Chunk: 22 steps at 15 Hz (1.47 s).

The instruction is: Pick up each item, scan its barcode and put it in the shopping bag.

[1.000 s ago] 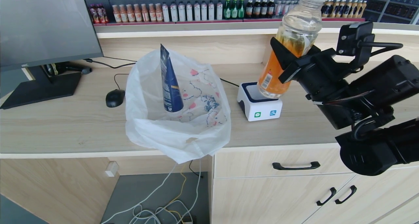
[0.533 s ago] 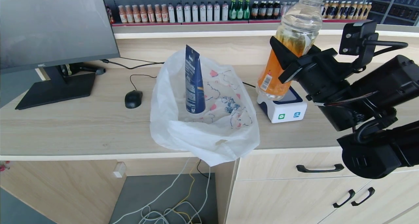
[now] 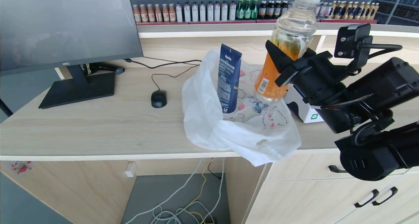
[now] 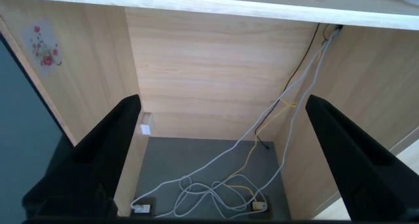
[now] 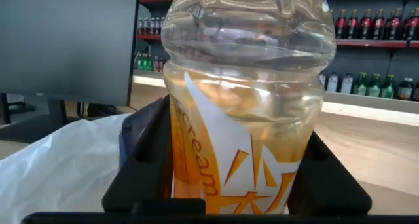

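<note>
My right gripper (image 3: 289, 65) is shut on a clear drink bottle (image 3: 284, 49) with an orange label and a white cap, held upright above the right side of the white shopping bag (image 3: 239, 132). In the right wrist view the bottle (image 5: 245, 112) sits between the black fingers (image 5: 144, 158). A tall dark blue tube (image 3: 228, 78) stands upright inside the bag. The white barcode scanner (image 3: 304, 108) sits on the counter behind my right gripper, partly hidden by it. My left gripper (image 4: 222, 152) is held open in front of the counter edge, facing the recess under the counter with nothing between its fingers.
A monitor (image 3: 65, 24) on a black stand is at the counter's left, with a black mouse (image 3: 158, 98) and cables between it and the bag. Loose cables (image 4: 216, 185) lie on the floor under the counter. Drawers (image 3: 366, 194) are below on the right. Bottles line a back shelf (image 3: 229, 11).
The head camera has turned left, shifting the whole scene rightward. Relative to the counter, my right gripper has carried the bottle from over the scanner to over the bag.
</note>
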### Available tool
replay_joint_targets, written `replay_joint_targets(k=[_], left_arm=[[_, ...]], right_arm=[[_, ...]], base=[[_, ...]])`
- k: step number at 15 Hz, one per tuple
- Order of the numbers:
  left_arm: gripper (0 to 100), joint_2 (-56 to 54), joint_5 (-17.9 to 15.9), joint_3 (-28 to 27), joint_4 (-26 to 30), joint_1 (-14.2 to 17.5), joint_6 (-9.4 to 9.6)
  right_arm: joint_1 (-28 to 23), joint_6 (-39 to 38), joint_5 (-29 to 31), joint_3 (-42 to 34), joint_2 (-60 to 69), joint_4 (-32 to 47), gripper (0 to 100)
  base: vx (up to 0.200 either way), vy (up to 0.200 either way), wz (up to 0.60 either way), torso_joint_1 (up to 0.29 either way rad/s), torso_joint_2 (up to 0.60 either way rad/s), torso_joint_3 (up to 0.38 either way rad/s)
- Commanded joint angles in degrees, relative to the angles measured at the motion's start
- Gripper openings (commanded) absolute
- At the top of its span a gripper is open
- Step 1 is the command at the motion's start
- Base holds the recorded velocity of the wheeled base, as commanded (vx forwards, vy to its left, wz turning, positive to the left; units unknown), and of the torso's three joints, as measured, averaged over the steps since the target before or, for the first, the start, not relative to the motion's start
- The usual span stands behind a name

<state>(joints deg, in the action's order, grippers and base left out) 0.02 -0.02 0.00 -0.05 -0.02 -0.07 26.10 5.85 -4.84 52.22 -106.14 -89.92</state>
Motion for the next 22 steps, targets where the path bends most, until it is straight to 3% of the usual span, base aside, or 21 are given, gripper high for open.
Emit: replay_joint_targets(k=[1,22], left_arm=[[100,0.0,0.0,0.0,0.0,-0.1,-0.01],[100,0.0,0.0,0.0,0.0,-0.1,-0.01]], right_arm=[[0.0,0.0,0.1,-0.1,-0.6,-0.1,0],[0.1,0.8,0.0,-0.5,-11.4,-0.1,0]], base=[[0.000,0.000,0.00,0.000,0.00,0.000],[0.000,0.000,0.00,0.000,0.00,0.000]])
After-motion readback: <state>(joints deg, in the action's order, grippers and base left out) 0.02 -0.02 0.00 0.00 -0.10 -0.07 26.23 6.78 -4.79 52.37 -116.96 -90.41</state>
